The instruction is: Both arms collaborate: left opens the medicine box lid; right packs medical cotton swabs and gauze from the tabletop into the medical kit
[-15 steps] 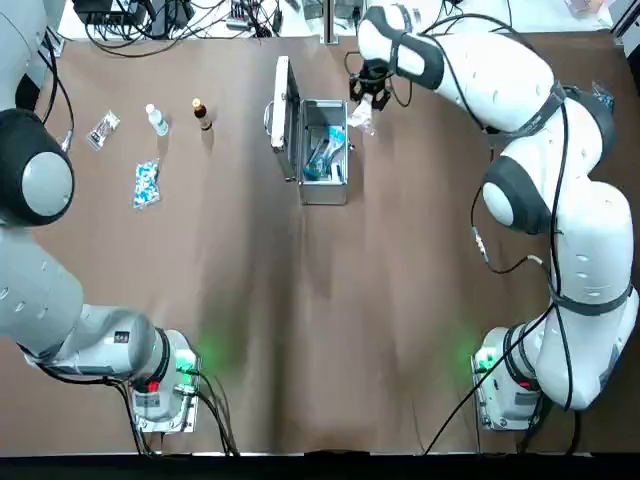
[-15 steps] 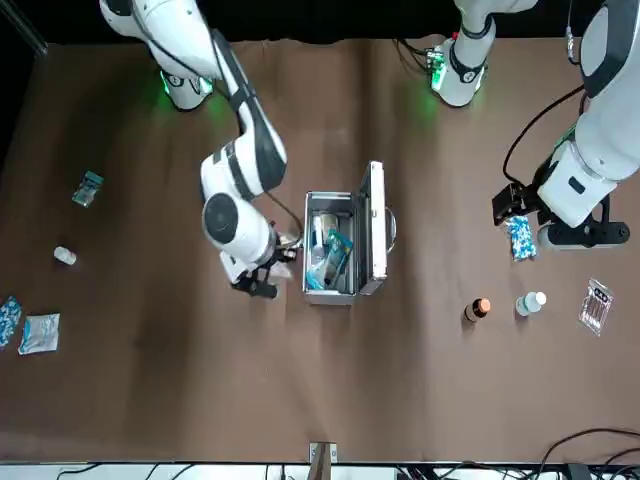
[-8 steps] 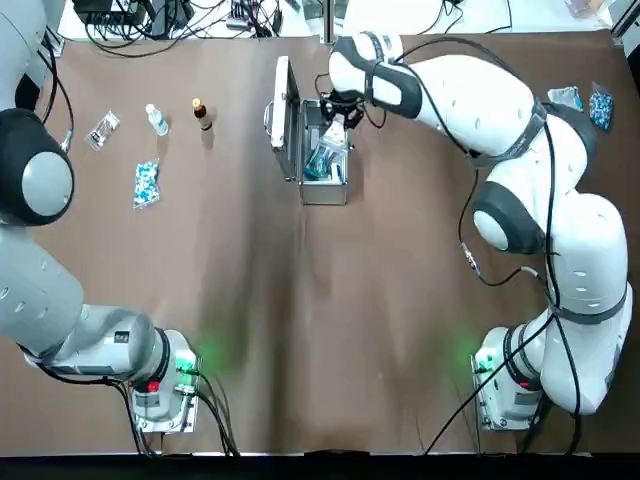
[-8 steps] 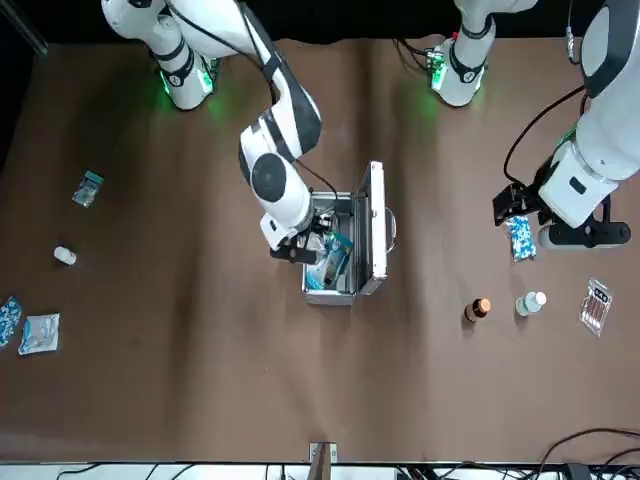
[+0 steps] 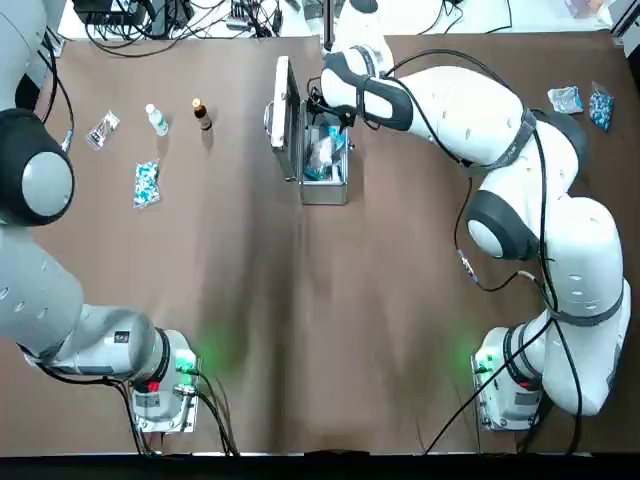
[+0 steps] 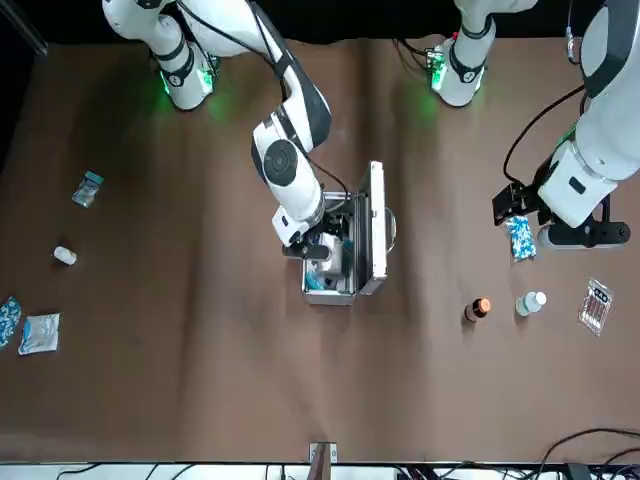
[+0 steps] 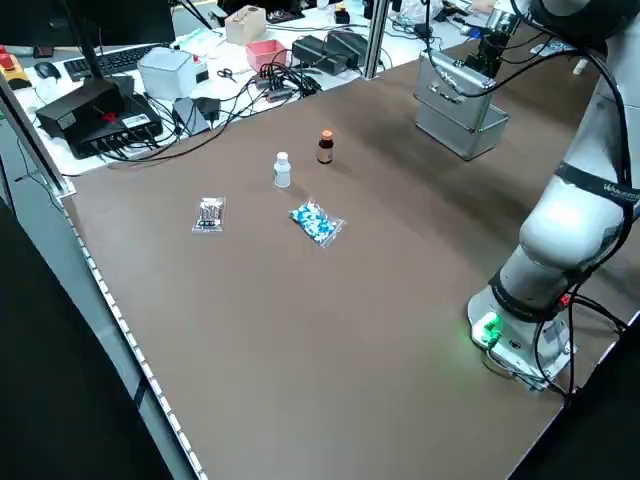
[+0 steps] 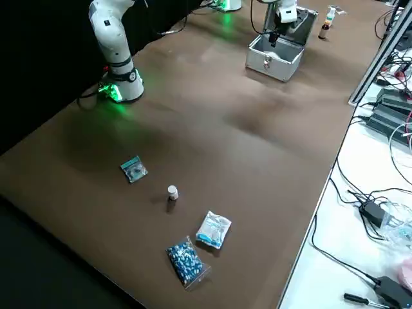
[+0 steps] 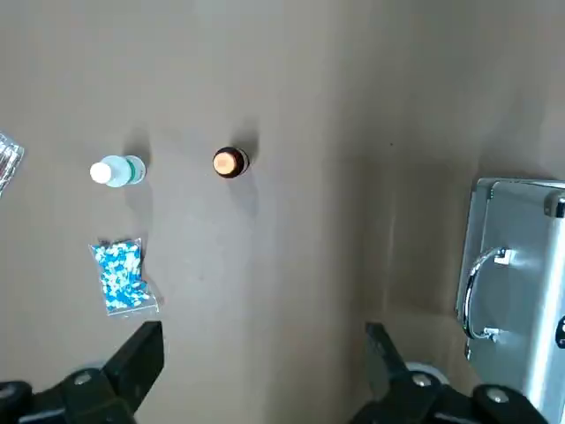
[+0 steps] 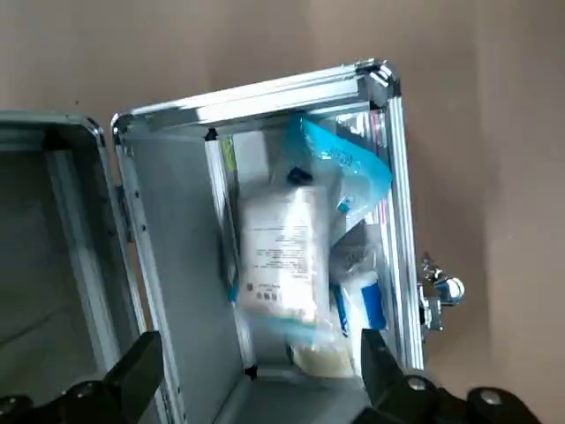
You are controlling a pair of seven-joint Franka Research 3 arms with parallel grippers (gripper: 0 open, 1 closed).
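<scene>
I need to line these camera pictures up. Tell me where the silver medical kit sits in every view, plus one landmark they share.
Top: medical kit far centre.
Front: centre.
Left side: upper right.
Right side: top, right of centre.
Left wrist: only its raised medicine box lid, right edge.
Right wrist: fills the centre, open.
Shared landmark: brown bottle, beyond the lid; not in the right wrist view.

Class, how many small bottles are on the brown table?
3. By the robot's sides: a clear plastic bottle and a brown glass bottle left of the silver metal case, a small white bottle far right. Some may be hidden.
</scene>
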